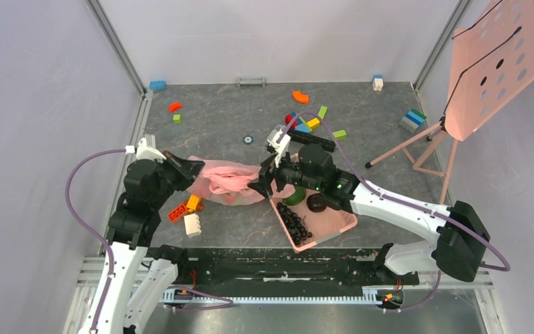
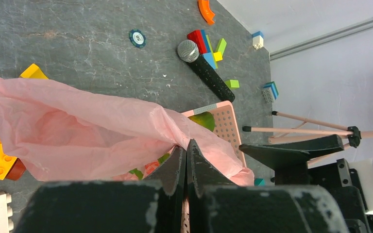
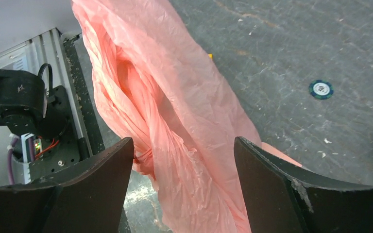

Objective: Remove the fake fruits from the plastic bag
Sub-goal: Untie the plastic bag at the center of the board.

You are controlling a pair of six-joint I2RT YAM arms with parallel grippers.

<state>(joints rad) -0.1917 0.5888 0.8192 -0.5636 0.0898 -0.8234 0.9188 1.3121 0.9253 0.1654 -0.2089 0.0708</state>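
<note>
The pink plastic bag (image 1: 226, 182) hangs crumpled above the dark table between my two grippers. My left gripper (image 1: 186, 170) is shut on the bag's left end; in the left wrist view its fingers (image 2: 187, 150) pinch a fold of the bag (image 2: 77, 126). My right gripper (image 1: 259, 185) is open at the bag's right end; in the right wrist view the jaws (image 3: 184, 160) stand wide apart with the bag (image 3: 175, 111) between them, not clamped. Fake fruits show in the pink basket; any in the bag are hidden by the film.
A rigid pink basket (image 1: 330, 224) by the right arm holds black grapes (image 1: 294, 223) and a mango (image 1: 294, 197). A microphone (image 1: 304, 139) and coloured blocks (image 1: 306, 122) lie behind. Bricks (image 1: 189, 209) sit near the left arm. A pink music stand (image 1: 494, 62) stands at right.
</note>
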